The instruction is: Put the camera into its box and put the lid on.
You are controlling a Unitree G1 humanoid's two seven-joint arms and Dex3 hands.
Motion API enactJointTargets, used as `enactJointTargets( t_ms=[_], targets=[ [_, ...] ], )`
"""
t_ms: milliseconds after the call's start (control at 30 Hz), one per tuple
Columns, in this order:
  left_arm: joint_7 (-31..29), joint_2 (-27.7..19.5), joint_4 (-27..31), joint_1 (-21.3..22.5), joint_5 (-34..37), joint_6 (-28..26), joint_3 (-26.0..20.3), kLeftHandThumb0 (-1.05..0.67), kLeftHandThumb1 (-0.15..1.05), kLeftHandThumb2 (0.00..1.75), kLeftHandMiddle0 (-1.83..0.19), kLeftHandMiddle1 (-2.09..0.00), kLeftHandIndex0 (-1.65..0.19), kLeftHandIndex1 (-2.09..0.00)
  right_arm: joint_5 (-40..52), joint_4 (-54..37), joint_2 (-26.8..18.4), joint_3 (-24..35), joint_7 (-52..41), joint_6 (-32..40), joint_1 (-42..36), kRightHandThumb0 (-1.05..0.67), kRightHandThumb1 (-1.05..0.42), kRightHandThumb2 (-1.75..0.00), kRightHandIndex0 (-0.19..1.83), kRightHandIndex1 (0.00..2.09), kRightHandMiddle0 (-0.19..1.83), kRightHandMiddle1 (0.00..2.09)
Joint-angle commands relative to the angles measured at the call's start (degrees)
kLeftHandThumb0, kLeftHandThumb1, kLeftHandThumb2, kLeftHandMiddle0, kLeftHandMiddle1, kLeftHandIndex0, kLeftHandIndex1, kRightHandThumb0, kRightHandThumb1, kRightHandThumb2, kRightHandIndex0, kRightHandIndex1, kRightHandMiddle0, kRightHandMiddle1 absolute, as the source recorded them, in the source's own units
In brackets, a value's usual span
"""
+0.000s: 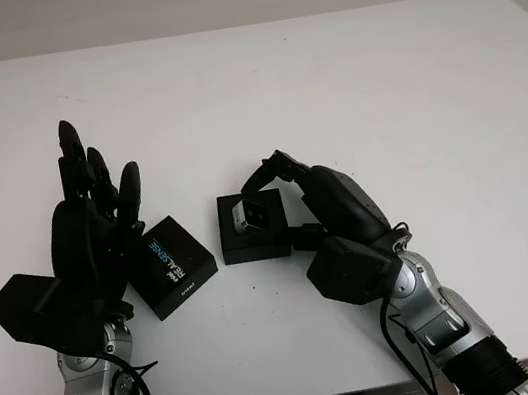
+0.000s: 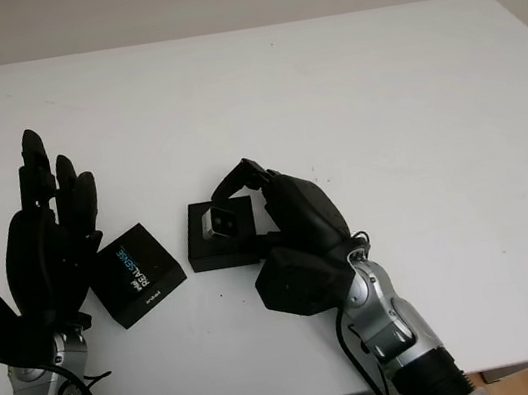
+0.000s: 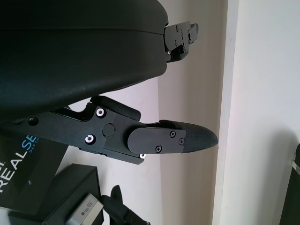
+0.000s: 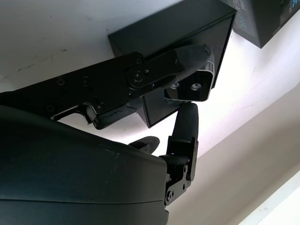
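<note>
The right hand [image 1: 276, 180] had its fingers pinched on the camera [image 1: 250, 214] — a small silvery-grey block with two round lenses on its face — and held it at the open black box [image 1: 252, 228]. In the right wrist view one finger lay across the top of the camera [image 4: 193, 85] and another pressed it from below, with the box [image 4: 187, 56] directly behind it. Whether the camera was already seated in the box or just above it could not be told.

The box sat on the white worktop [image 1: 325, 76], near the middle of its front half. Just to its left, apart from it and turned at an angle, lay the lid [image 1: 172, 265], black with pale blue lettering on its top. The left hand [image 1: 96, 225] stood over the worktop beside the lid's left edge, open and holding nothing, fingers pointing away from the robot — its palm overlapped the lid's left corner in the head views.
</note>
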State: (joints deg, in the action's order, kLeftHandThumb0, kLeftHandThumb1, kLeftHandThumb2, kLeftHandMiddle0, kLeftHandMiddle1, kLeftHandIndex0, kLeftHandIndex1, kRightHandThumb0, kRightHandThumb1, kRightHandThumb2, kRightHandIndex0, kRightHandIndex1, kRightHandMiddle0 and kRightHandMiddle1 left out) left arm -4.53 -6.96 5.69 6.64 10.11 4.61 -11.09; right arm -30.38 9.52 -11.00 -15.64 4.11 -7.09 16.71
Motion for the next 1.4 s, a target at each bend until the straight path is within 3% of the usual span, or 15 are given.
enactJointTargets(
  t_ms=[0,500,633,867,967,1167,1367],
  targets=[
    [-0.03,-0.01,0.4,0.53,-0.23,0.62,0.19,-0.59,1.05,0.35,0.18,-0.05,0.18,-0.04,-0.08,1.3,0.1,-0.28,0.47,-0.45,0.33,-0.5,-0.93,-0.06,0.29,0.31,0.22,1.36],
    [0.3,0.01,0.7,0.53,-0.44,0.19,0.27,-0.6,1.05,0.34,0.18,-0.05,0.18,-0.04,-0.77,7.43,-0.62,-0.97,2.99,-3.69,2.11,-0.46,-0.96,-0.06,0.29,0.41,0.29,1.28],
    [0.15,0.23,0.65,0.56,-0.05,0.35,0.31,-0.59,1.05,0.34,0.19,-0.05,0.19,-0.04,-0.63,8.06,-0.97,-1.17,2.72,-5.07,2.26,-0.43,-0.97,-0.05,0.23,0.57,0.37,1.4],
    [0.47,0.12,0.75,0.43,-0.59,0.31,0.42,-0.58,1.05,0.35,0.18,-0.05,0.18,-0.04,-1.04,9.91,-1.17,-1.2,5.31,-9.47,2.66,-0.38,-0.96,-0.05,0.09,0.94,0.35,1.63],
    [0.22,0.1,0.59,0.49,-0.38,0.48,0.38,-0.59,1.05,0.35,0.18,-0.05,0.18,-0.04,0.9,10.77,-0.9,-0.43,5.16,-11.72,2.86,-0.37,-0.96,-0.05,0.06,1.0,0.33,1.65],
    [0.26,0.17,0.46,0.5,-0.33,0.55,0.34,-0.59,1.05,0.33,0.18,-0.05,0.18,-0.04,4.19,10.52,0.27,1.24,4.61,-11.04,3.09,-0.39,-0.95,-0.05,0.04,0.98,0.34,1.65],
    [0.67,0.32,0.73,0.56,-0.59,0.2,0.5,-0.59,1.05,0.34,0.18,-0.05,0.18,-0.04,6.63,9.89,0.69,2.71,3.75,-9.92,3.57,-0.38,-0.95,-0.05,0.12,0.81,0.36,1.55]
  ],
)
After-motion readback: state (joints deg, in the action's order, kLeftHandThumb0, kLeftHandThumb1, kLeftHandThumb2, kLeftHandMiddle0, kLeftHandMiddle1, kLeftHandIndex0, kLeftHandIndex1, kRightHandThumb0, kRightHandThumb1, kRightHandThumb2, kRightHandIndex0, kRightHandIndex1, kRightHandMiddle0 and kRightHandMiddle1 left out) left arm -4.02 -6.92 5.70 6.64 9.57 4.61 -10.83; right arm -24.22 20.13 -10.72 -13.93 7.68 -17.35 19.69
